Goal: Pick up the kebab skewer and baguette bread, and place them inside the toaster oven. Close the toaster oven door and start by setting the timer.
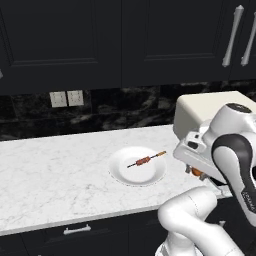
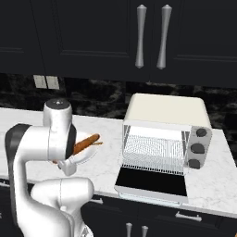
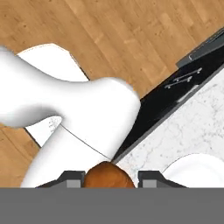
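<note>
I look first at the counter [image 1: 55, 175], the pale marble top that carries everything. On its right side stands the toaster oven [image 2: 164, 111]. The toaster oven door [image 2: 150, 183] lies folded down flat toward me, so the wire rack [image 2: 155, 150] inside is free to receive food; it is bare, nothing is on it yet. I think the door is left open for exactly this reason.

My arm is bent back over the counter edge. The gripper [image 3: 108, 177] is closed on the baguette bread [image 2: 86, 143]: in the hand view the brown rounded end sits between the two dark finger tips, touching both. In the right base view the bread sticks out from behind the wrist, tilted upward, lifted above the white plate [image 1: 120, 172] and not resting on it. It seems I hold it near one end, so the long part points away from the hand; this should help me slide it into the oven mouth.

The plate contains one thing, the kebab skewer [image 1: 145, 160], lying slanted near the middle of it, apart from the gripper.

My judgement: the bread goes into the oven now, and the skewer, the door and the timer are not yet done.
</note>
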